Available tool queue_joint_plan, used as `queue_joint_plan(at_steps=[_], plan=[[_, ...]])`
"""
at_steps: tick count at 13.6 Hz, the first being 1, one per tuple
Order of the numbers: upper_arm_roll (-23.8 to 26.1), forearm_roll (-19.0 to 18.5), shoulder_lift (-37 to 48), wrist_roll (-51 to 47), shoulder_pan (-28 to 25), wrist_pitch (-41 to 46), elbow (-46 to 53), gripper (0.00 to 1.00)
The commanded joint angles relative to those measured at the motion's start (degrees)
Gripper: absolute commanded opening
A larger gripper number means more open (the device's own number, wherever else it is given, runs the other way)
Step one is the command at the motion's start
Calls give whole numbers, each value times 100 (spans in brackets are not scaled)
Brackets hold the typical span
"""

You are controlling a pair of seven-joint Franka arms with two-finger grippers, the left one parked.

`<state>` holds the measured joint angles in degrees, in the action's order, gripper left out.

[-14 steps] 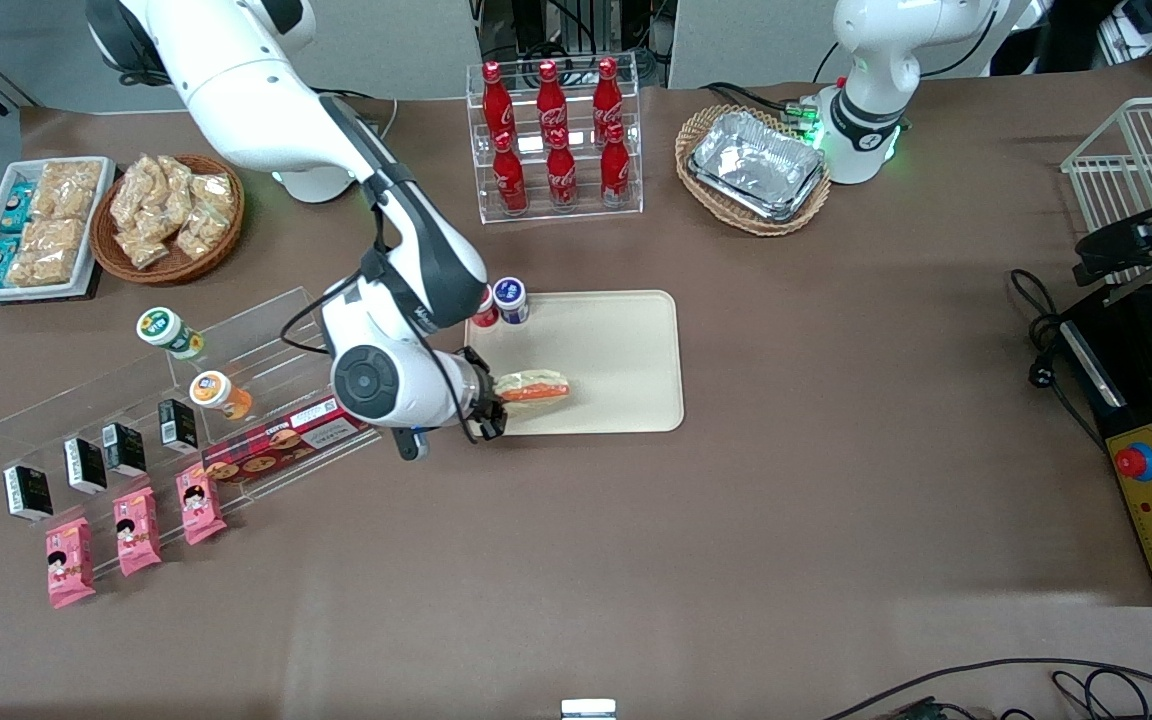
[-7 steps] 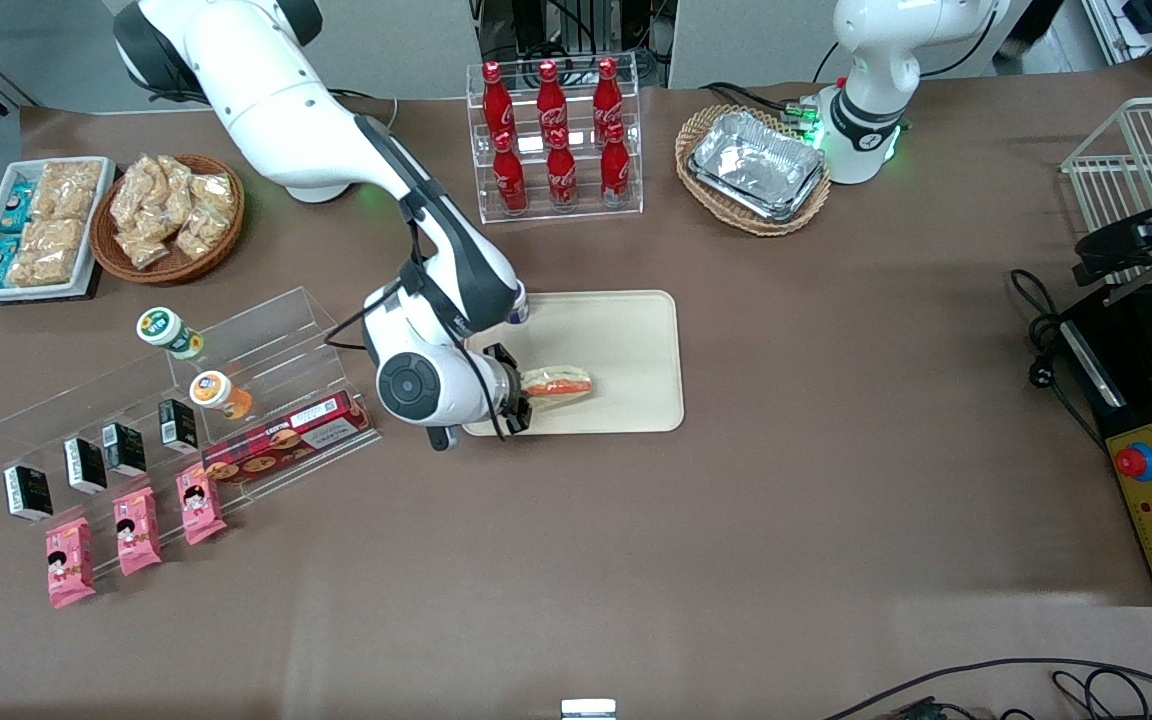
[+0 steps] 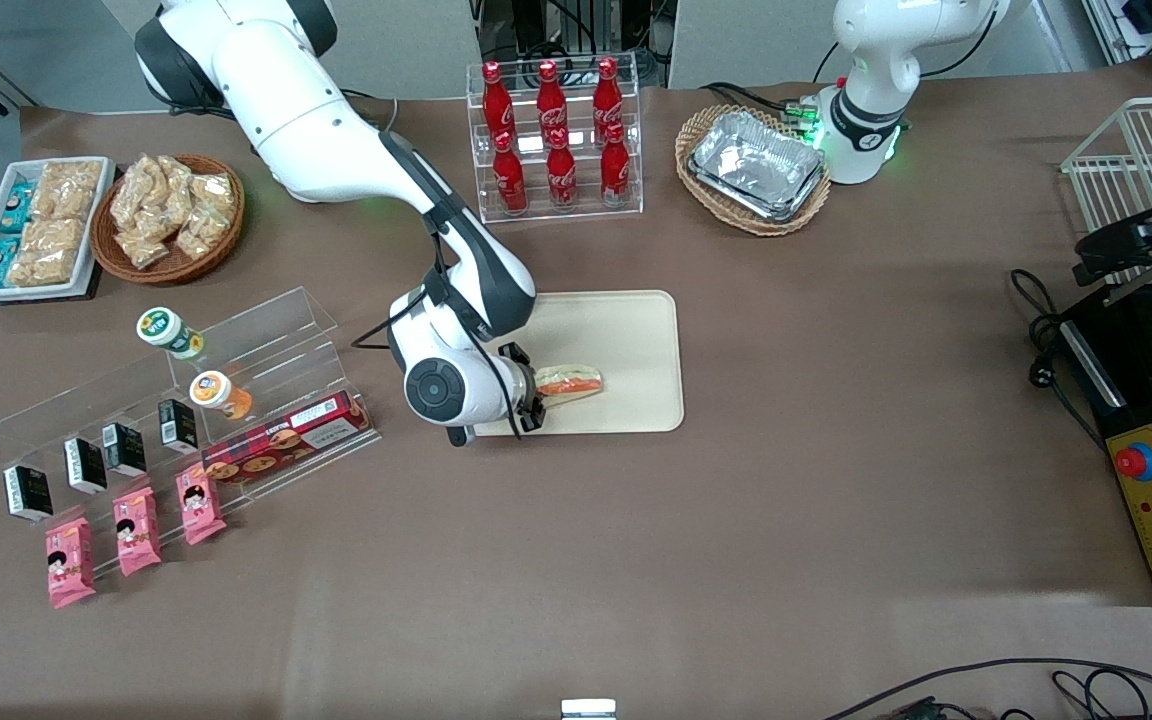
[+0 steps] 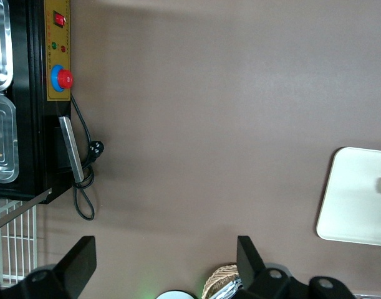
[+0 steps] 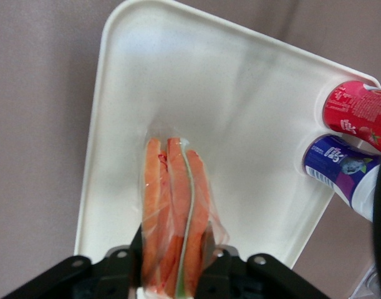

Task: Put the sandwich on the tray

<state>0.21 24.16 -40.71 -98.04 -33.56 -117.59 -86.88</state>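
The right arm was stretched out low over the table, elbow bent and wrist turned so the gripper (image 3: 533, 397) pointed mostly down at the tray (image 3: 626, 330), sitting right at the tray's edge that faces the working arm's end. Its two black fingers (image 5: 118, 265) were opening around the sandwich (image 3: 569, 381), letting go of the wrapped wedge at its wide end, with the narrow end sticking out over the middle of the tray. Can't really tell whether the sandwich was resting on the tray surface or held just above it. The wrist view showed the filling nicely: orange-red layers with a thin green strip and pale bread, all in crinkly clear wrap (image 5: 216, 232) that bulged out a bit next to the fingers. The tray was a smooth cream-beige rectangle with rounded corners and a low rim, looked like matte plastic. Two small yogurt cups, one red (image 5: 355, 113) and one blue (image 5: 343, 167), were standing upright just beside one corner of the tray. The brown tablecloth (image 3: 736, 520) looked flat and smooth all around it.
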Motion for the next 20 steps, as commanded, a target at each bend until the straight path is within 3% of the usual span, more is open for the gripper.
queue_joint_plan(at_steps=[1, 2, 5, 8, 11, 14, 16, 20], plan=[[-29, 134, 54, -6, -1, -71, 31, 70], [-30, 116, 80, 21, 8, -36, 66, 100], [-56, 151, 334, 345, 226, 104, 84, 100], [-82, 98, 834, 1292, 709, 1025, 92, 100], [-135, -480, 1529, 2856, 1298, 1545, 75, 100], [-196, -1455, 1917, 4391, 1825, 1714, 84, 100], [-380, -1554, 1970, 5859, 2160, 1696, 145, 100], [-1267, -1572, 1988, 8549, 2187, 1696, 383, 100]])
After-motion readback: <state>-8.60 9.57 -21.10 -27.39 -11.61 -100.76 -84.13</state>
